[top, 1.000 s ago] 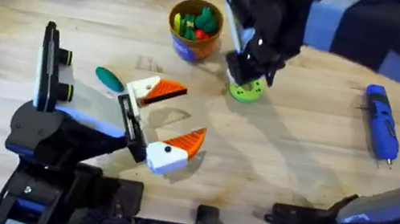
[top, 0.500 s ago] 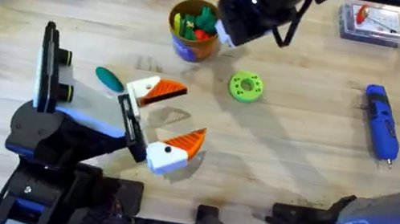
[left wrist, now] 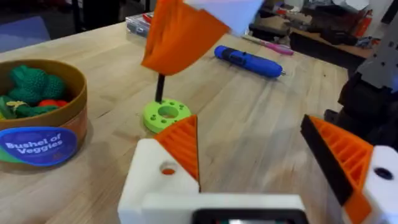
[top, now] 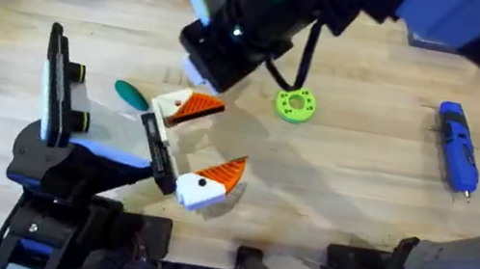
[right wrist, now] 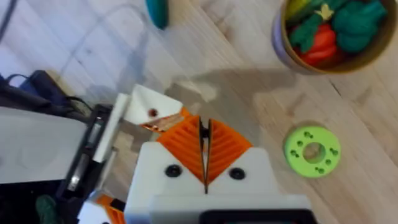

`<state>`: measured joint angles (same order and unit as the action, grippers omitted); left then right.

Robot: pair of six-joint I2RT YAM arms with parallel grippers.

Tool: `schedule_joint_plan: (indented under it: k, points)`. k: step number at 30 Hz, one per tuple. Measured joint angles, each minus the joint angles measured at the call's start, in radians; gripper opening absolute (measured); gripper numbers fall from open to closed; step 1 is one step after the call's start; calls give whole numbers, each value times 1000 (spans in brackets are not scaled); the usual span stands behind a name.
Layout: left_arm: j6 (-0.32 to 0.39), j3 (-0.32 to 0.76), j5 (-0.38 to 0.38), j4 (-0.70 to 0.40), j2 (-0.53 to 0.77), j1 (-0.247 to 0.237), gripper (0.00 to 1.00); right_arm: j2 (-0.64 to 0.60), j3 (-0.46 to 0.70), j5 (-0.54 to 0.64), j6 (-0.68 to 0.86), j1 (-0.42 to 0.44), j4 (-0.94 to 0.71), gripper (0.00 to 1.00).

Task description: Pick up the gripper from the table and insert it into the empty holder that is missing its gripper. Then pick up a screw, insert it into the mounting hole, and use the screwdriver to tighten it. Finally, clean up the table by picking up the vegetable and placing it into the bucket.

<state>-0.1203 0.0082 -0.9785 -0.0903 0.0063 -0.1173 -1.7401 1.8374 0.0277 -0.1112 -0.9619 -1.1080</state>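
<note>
Between the pressed-together pads of the right gripper [right wrist: 205,149] hangs a thin dark pin, likely the screw [left wrist: 160,87]. Near it lies the left gripper [top: 225,137], jaws spread sideways, seemingly presenting its mounting hole [left wrist: 168,169]. The screwdriver [top: 458,147] waits well apart from both.

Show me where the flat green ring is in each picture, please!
Overhead: the green ring lies on the table's middle, right of the dark arm.
Left wrist: the ring lies flat behind the white and orange fingers, right of the veggie bucket.
Right wrist: the ring lies right of the orange pads, with the bucket close by.
Shared landmark: the bucket stands near the ring in both wrist pictures.
</note>
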Motion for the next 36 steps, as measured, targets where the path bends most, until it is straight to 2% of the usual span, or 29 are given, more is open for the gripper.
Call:
schedule_joint_plan:
  k: [16,36]
  points:
    - [8,0,-6,-3,0,0,986,0,0,-26,-5,-80,31,6]
    - [8,0,-6,-3,0,0,985,-49,0,-49,-3,-84,38,5]
